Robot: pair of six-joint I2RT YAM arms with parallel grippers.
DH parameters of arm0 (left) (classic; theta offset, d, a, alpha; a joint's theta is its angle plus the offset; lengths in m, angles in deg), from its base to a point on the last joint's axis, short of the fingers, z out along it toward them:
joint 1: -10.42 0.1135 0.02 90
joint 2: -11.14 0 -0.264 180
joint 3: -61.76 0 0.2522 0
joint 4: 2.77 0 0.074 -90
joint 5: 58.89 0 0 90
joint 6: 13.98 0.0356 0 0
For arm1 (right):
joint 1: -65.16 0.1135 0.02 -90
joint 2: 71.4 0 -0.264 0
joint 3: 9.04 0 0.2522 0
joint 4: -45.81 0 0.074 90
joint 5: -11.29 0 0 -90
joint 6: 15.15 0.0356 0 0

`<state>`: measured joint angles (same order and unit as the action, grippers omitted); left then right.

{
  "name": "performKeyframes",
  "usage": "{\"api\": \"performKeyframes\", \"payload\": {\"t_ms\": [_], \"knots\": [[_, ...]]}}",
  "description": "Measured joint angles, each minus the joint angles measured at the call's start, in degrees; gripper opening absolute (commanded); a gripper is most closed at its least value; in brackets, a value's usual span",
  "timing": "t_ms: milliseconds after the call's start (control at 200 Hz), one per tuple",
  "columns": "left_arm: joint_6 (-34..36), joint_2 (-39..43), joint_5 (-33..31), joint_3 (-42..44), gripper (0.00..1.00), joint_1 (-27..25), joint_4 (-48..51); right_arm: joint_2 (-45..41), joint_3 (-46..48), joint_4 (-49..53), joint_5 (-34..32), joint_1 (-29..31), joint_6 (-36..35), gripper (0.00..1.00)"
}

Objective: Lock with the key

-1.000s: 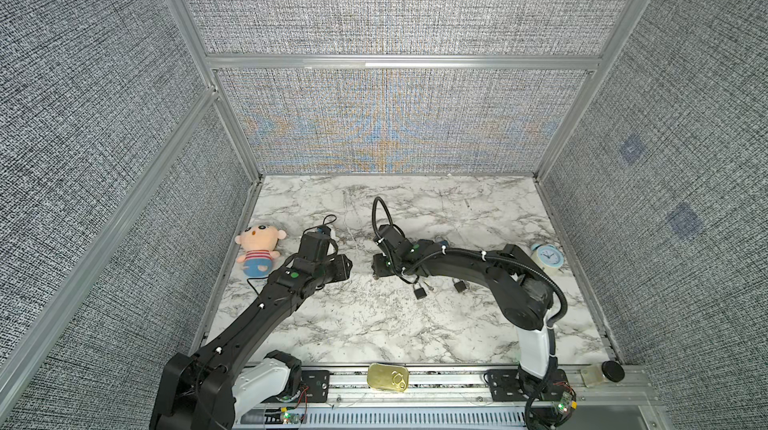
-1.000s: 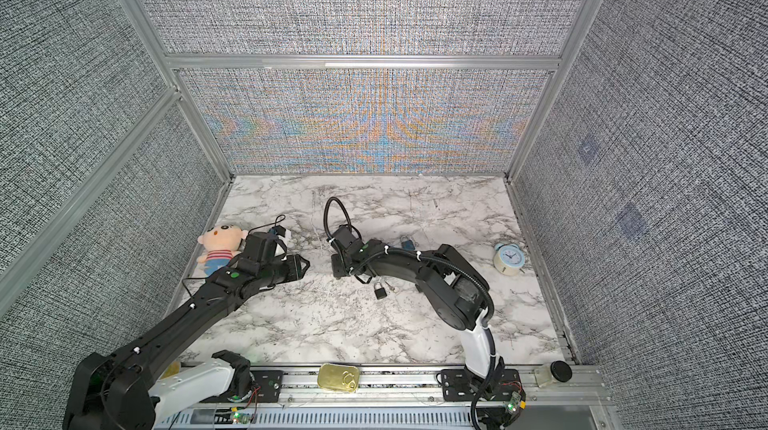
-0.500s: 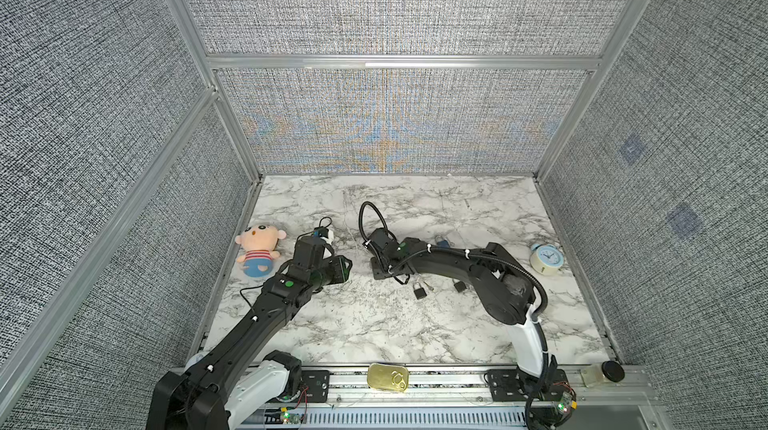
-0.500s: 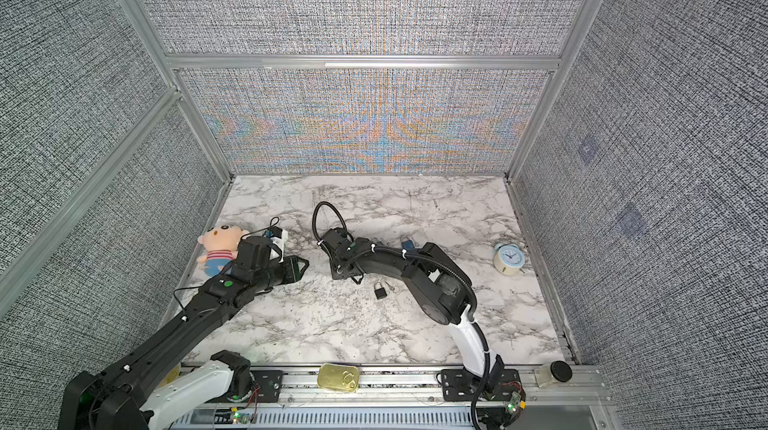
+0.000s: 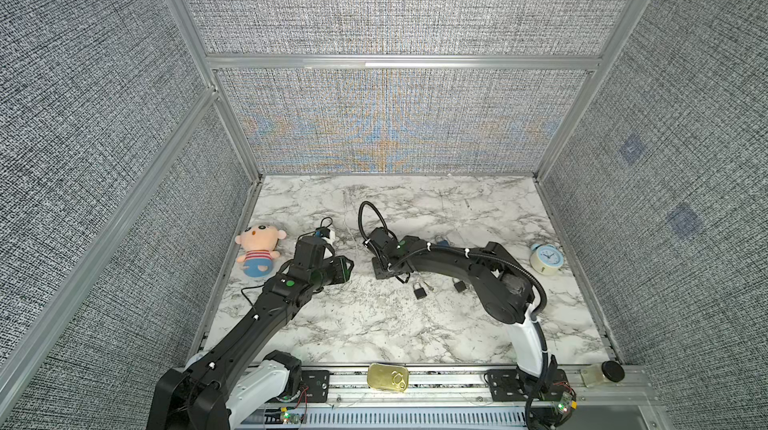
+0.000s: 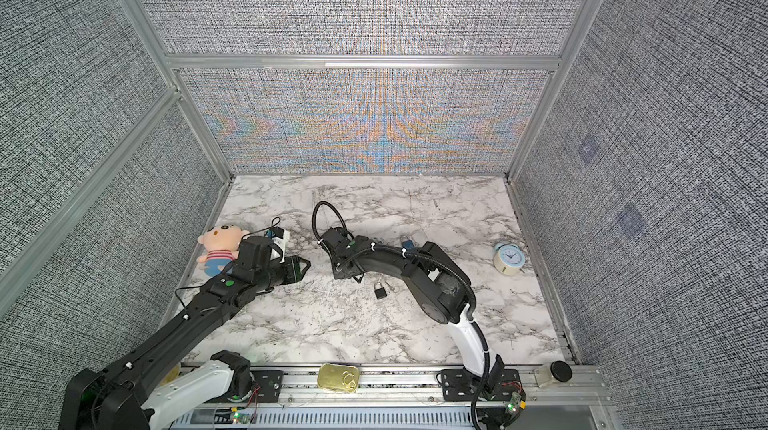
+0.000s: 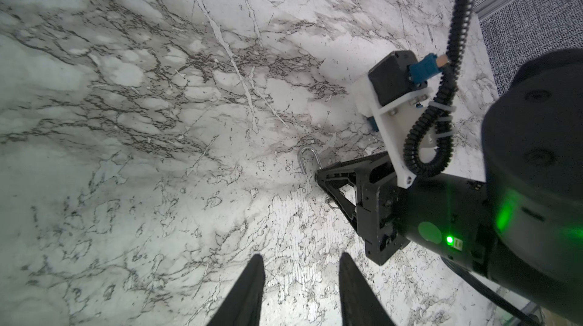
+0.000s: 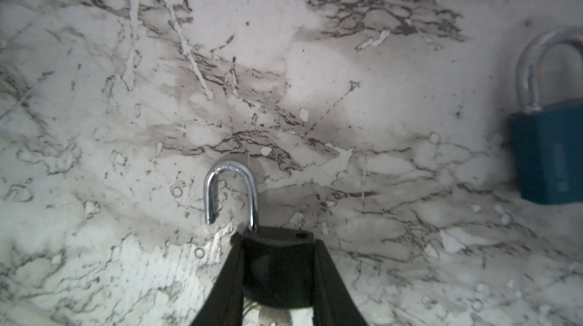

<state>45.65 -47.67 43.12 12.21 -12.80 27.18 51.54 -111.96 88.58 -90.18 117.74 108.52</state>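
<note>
Top views both showed the marble table (image 5: 365,324), over which the left gripper (image 5: 350,267) and right gripper (image 5: 380,273) were seen near each other, with a loose padlock (image 5: 419,292) lying just beside the right arm (image 5: 478,278). From the left wrist, the left gripper (image 7: 301,257) was seen partly open and empty above the marble. From the right wrist, the right gripper (image 8: 277,241) was seen clamped on the body of a black padlock (image 8: 277,270), its shackle (image 8: 232,182) swung open, while a blue padlock (image 8: 549,151) lay apart on the marble.
</note>
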Motion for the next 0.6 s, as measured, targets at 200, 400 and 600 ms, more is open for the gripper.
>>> {"api": "performKeyframes", "payload": {"t_ms": [200,400,600], "knots": [[0.2,-1.3,0.1,-0.1,0.42,0.0,-0.2,-0.2,0.2,-0.2,0.3,0.2,-0.4,0.21],[0.4,-4.0,1.7,-0.5,0.41,0.0,-1.1,-1.4,1.2,0.4,1.7,0.2,-0.7,0.2],[0.3,-7.5,3.1,-3.4,0.41,0.0,-1.2,-5.0,3.0,-0.1,3.0,0.0,-1.1,0.2]]}}
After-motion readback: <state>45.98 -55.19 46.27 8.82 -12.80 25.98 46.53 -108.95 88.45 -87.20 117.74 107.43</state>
